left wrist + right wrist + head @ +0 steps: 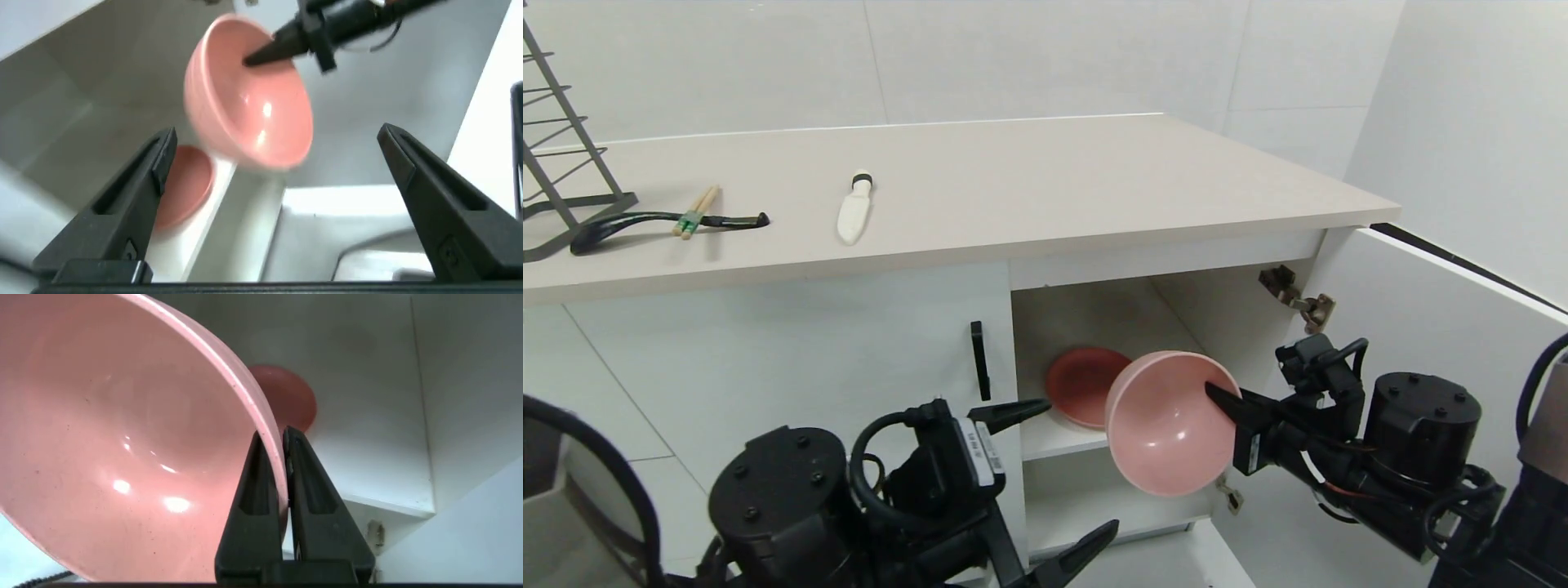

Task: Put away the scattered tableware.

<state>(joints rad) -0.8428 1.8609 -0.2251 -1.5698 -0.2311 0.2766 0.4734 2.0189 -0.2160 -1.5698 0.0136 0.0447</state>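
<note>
My right gripper is shut on the rim of a pink bowl, holding it tilted in front of the open cabinet. Inside, on the shelf, rests a darker pink dish. The right wrist view shows the bowl pinched between the fingers, with the dish beyond. My left gripper stands open low in front of the cabinet, nothing between its fingers; its view shows the bowl and the dish. On the counter lie a white knife, chopsticks and a black ladle.
The cabinet door hangs open at the right, with hinges on the frame. The left door, with a black handle, stays closed. A wire rack stands at the counter's left end. White walls close in behind and at the right.
</note>
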